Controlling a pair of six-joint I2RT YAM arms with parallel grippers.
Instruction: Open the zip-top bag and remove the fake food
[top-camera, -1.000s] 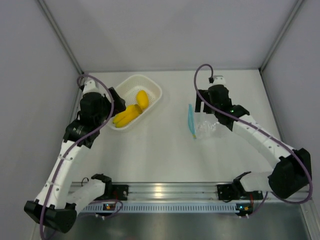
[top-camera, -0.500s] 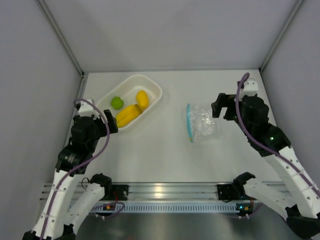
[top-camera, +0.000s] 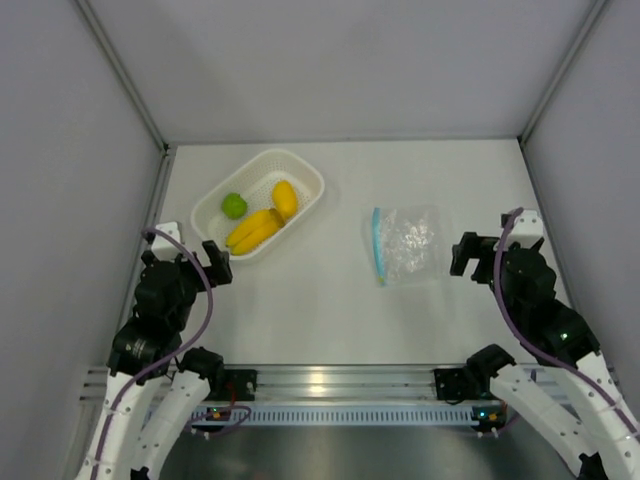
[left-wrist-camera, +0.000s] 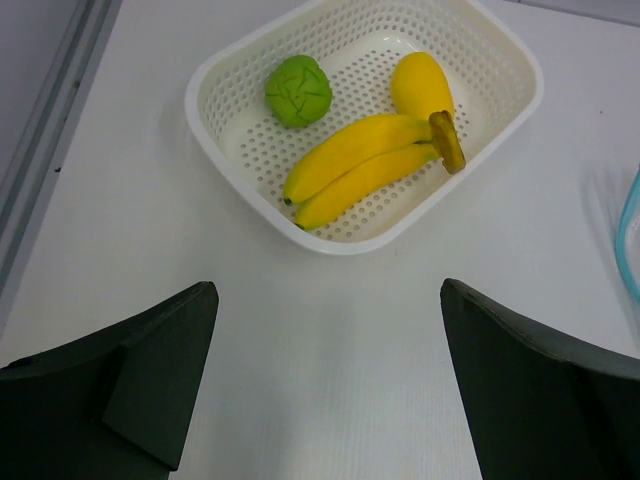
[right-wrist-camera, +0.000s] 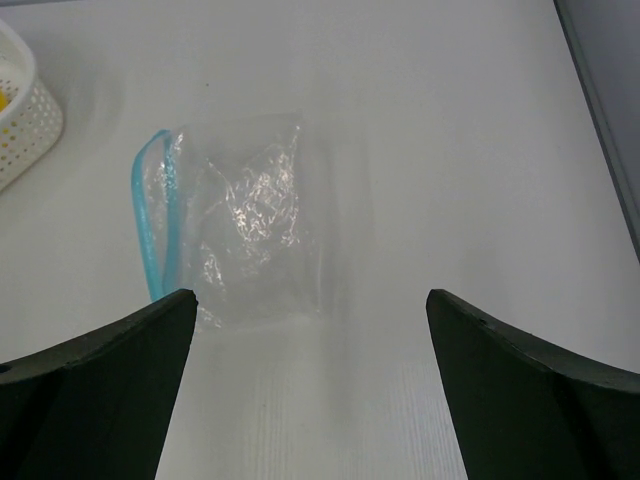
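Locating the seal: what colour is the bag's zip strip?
Light blue zip strip, clearest in the right wrist view.

Right wrist view's edge crops the basket (right-wrist-camera: 25, 120); left wrist view's edge crops the zip-top bag (left-wrist-camera: 630, 235).

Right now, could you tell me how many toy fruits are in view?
3, all in the basket: green ball on the left, oval fruit on the right, banana bunch along its near side. The bag looks empty, so none seems hidden.
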